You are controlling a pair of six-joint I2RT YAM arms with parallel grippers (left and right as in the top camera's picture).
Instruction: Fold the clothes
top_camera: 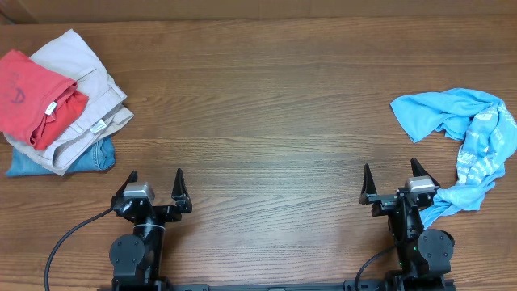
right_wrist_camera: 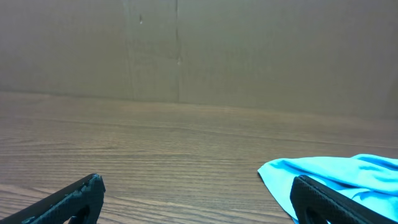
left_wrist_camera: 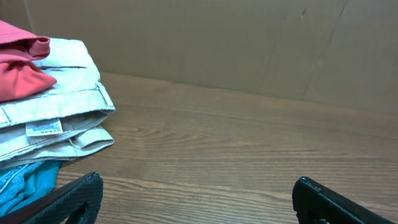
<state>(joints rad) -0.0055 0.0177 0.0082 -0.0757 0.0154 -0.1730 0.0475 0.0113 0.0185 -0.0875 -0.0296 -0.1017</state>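
Both hands spread wide, holding nothing: left hand (top_camera: 155, 184), right hand (top_camera: 390, 176), at bench (top_camera: 266, 97) near edge. Blue T-shirt (top_camera: 485, 133) crumpled at right edge, tail partly hidden behind right hand; print unreadable.

Red T-shirt (top_camera: 28, 93) atop beige trousers (top_camera: 89, 101), denim (top_camera: 95, 156).

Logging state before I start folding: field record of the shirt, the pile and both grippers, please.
target: light blue T-shirt, crumpled, right side of table
pile: red T-shirt on beige trousers on blue denim, far left
left gripper: open, empty
right gripper: open, empty, beside target
fold: not started
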